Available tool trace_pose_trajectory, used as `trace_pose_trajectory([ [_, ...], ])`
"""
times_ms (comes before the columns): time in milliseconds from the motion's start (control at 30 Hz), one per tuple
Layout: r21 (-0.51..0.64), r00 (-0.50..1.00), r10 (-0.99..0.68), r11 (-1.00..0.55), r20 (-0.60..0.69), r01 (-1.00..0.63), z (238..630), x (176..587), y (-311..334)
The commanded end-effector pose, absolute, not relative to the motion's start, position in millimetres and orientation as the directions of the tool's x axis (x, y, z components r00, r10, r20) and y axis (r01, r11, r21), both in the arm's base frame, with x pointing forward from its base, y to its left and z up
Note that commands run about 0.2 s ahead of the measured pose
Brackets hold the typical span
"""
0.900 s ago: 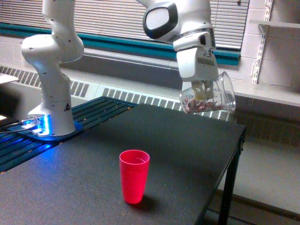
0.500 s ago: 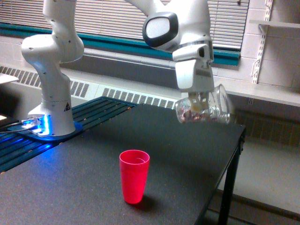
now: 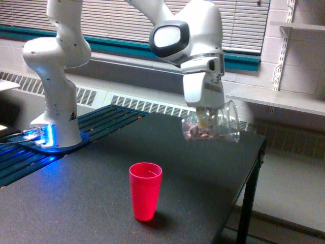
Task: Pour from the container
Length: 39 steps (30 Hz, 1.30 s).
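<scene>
The end effector [image 3: 205, 121] hangs from the white arm [image 3: 188, 35] above the dark tabletop [image 3: 76, 203] and grasps the clear container [image 3: 212, 125]. Its fingertips sit inside and around the container wall and show only dimly through the plastic.

The container is held in the air, clear of the tabletop, directly under the end effector housing. It lies tipped onto its side, close to horizontal. Its wide flared rim faces the exterior view's right; its closed base faces the exterior view's left. Small pinkish-red and white bits [image 3: 195, 133] rest along the lower wall of the container, gathered toward the base end, below and to the exterior view's left of the fingertips.

The red cup [image 3: 145, 190] stands upright on the tabletop, mouth up. It is below the end effector and offset toward the exterior view's left, well apart from the container. What it holds cannot be told from this view.

The arm base [image 3: 56, 122] stands far to the exterior view's left of the end effector, at the back edge of the tabletop, with blue light glowing at its foot. A window with blinds [image 3: 117, 20] runs behind the arm.
</scene>
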<state>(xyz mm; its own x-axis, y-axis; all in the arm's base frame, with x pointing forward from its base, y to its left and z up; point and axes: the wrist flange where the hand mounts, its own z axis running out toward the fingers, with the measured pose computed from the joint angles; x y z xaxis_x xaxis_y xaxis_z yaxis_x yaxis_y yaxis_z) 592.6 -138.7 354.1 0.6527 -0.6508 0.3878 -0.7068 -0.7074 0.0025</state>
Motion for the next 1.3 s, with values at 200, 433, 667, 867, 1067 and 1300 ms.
trace_pose_trajectory([
  [200,-0.010,0.572,-0.716,-0.628,0.400,-0.778,352,571,-152],
  [433,0.003,0.552,-0.730,-0.602,0.404,-0.798,347,559,-155],
  [667,0.015,0.534,-0.743,-0.578,0.403,-0.816,341,545,-159],
  [867,0.018,0.518,-0.756,-0.558,0.399,-0.829,336,533,-160],
  [1067,0.026,0.505,-0.767,-0.540,0.395,-0.841,331,522,-161],
  [1300,0.038,0.499,-0.775,-0.527,0.388,-0.849,325,508,-160],
])
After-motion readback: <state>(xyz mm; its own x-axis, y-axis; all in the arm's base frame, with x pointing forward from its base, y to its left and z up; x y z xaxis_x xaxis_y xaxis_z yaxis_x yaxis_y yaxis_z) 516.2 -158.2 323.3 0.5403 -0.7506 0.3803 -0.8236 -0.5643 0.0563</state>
